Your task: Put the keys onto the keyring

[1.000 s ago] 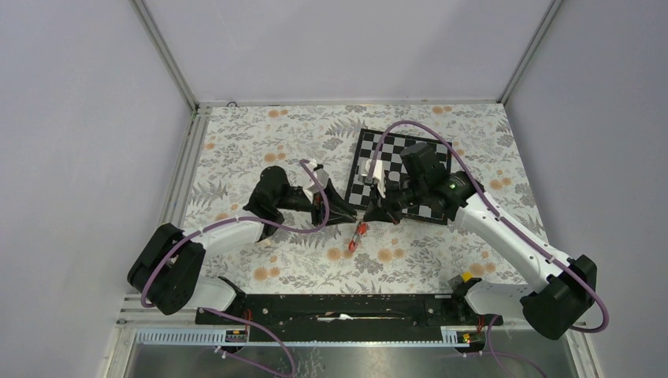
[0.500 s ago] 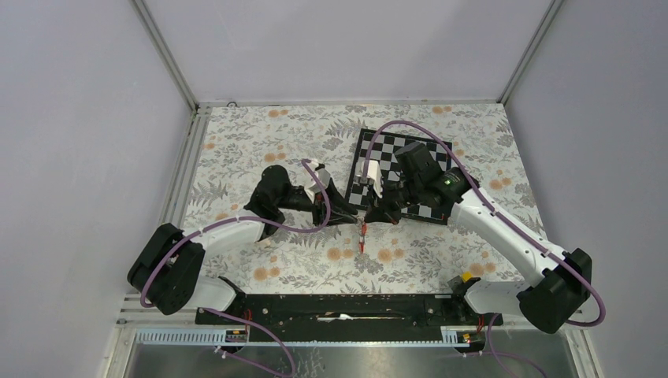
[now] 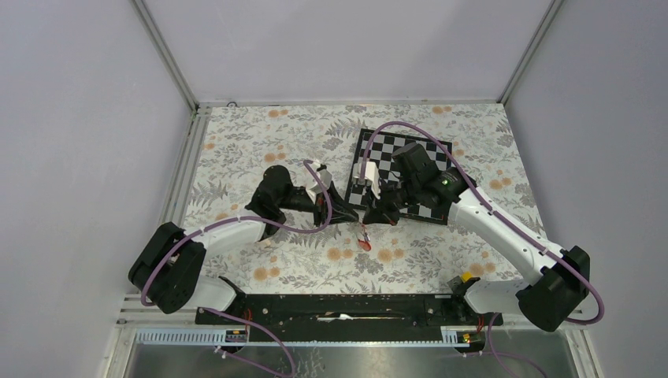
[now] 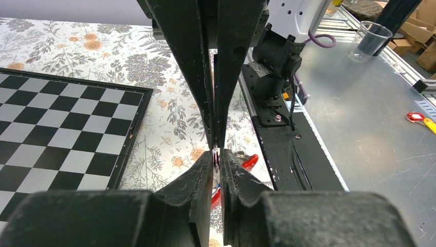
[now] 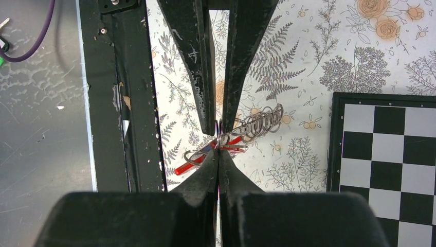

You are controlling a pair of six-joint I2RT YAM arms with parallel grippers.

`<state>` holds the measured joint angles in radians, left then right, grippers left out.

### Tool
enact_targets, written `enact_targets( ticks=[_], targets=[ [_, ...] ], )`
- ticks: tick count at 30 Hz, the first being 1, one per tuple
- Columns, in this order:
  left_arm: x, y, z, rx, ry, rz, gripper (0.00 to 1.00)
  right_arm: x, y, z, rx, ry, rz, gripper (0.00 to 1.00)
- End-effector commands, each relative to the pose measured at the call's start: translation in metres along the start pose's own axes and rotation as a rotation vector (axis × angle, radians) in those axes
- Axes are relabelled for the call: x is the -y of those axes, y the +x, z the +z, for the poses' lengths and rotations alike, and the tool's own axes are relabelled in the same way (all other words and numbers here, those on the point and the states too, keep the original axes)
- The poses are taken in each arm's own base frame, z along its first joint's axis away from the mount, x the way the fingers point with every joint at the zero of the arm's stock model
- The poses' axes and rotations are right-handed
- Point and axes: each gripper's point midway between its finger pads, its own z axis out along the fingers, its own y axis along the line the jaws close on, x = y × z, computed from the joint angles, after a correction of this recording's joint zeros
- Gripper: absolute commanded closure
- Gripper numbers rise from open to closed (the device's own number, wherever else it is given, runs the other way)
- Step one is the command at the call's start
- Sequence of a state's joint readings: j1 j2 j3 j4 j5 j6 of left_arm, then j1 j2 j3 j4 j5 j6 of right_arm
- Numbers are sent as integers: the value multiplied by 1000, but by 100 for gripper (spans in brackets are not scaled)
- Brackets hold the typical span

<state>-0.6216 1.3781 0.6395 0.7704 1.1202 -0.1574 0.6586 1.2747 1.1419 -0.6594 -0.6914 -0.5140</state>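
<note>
Grip status first. Right pincer (image 5: 219, 153) is fully closed, its tips nipping thin metal where the keyring (image 5: 259, 123) crosses them. The hold looks shallow, at the very ends of the fingers. Left pincer (image 4: 218, 165) stands nose to nose with it and shows only a narrow slit; whether it grips anything cannot be told.

Keyring sits at the meeting tips, apparently lifted off the desk (image 5: 329, 62). It is judged light, thin and springy. Being bare wire, it is likely to slip or twist between hard fingers, and the coiled part would deform if squeezed. The best hold is judged to be the straight run beside the coil, or the red section (image 5: 203, 158), taken square.

Long axis runs crosswise to the right pincer's fingers, slightly slanted. The red end points out to one side, toward the black base rail (image 5: 123, 103). The silver coil points out to the other side, toward the chessboard (image 5: 391, 170) beyond. A small wire loop (image 5: 191, 157) sits around the red section, just beside the tips.
</note>
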Motion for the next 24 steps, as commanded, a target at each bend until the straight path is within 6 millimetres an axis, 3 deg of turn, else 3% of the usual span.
enact_targets(
  ticks=[1,7,12,16,24],
  targets=[
    [-3,-16,5,24,9,71,84,1,-27,-6,69,15,-54,100],
    [-3,-13,5,18,10,65,81,1,-27,-6,70,17,-56,100],
    [-1,-13,5,16,20,69,99,0,-28,-7,74,19,-57,100],
    [1,-14,5,15,33,69,100,1,-28,-6,79,23,-54,100],
    [28,-24,0,57,142,122,100,-3,-23,-12,115,57,-109,70]
  ],
)
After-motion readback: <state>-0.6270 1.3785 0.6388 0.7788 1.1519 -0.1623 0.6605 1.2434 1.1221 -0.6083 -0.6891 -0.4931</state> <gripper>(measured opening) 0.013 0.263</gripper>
